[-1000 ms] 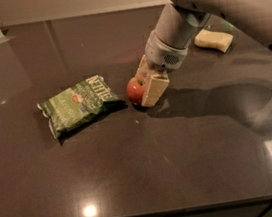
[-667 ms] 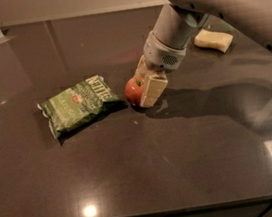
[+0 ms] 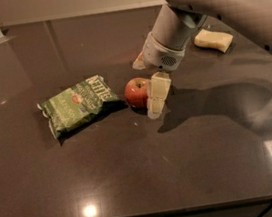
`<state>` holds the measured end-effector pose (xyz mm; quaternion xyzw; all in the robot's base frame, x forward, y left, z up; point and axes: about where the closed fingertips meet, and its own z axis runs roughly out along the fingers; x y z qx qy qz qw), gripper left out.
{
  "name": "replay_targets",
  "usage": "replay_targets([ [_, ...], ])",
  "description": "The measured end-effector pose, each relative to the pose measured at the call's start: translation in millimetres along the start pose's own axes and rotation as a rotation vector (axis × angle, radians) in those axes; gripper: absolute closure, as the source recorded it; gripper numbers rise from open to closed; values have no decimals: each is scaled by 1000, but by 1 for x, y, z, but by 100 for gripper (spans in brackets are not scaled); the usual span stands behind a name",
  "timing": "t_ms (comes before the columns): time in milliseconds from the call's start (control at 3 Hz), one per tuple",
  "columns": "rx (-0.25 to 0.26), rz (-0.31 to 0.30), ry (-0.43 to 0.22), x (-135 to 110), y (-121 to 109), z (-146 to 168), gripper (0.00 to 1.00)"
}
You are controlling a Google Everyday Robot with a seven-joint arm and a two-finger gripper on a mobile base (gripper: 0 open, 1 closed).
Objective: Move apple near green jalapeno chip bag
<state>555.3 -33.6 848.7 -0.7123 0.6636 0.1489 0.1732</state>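
As the apple (image 3: 136, 92) sits unmoved beside the green jalapeno chip bag (image 3: 76, 106), the gripper's (image 3: 147, 86) jaws straddle it parted, apparently released.

Right edge of apple (image 3: 136, 92) behind claw (image 3: 147, 86)

pale grey arm, cream gripper

a thick, smooth, pale grey arm (image 3: 222, 2) is seen, dotted with small dark holes; a whitish wrist collar (image 3: 165, 56) is fitted below; the blocky cream gripper (image 3: 154, 92) is found just right of the apple (image 3: 136, 92)
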Motion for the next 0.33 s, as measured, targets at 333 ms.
replay_targets([
  [333, 0, 0, 0, 0, 0, 0, 0],
])
